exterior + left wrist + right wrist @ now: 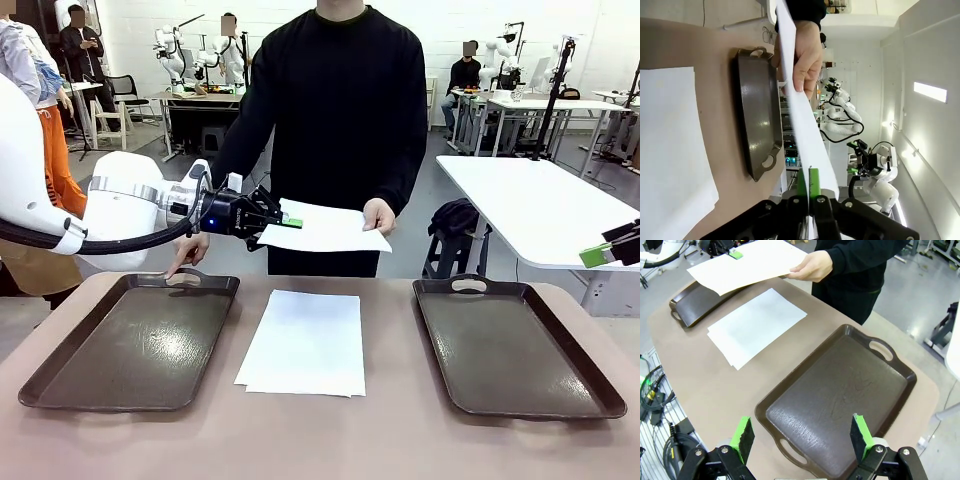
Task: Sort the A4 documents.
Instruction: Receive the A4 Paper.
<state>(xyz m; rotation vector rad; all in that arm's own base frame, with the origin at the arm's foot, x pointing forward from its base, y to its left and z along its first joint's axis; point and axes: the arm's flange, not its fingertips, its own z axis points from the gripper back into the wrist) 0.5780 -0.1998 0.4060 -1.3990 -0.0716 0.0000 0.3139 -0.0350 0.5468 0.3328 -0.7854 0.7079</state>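
Front view: the black, green-padded left gripper (288,222) is pinched on the left edge of a white A4 paper sheet (325,232), level above the far edge of the table (320,440) because the person's hand (378,215) holds its opposite edge, likely a handover. Plain white sheets (305,342) lie stacked mid-table, between an empty dark brown handled tray (130,345) at the left edge and a matching tray (510,345) at the right, probably the sorting destinations. The right gripper (801,434) hangs spread wide over that right tray, empty.
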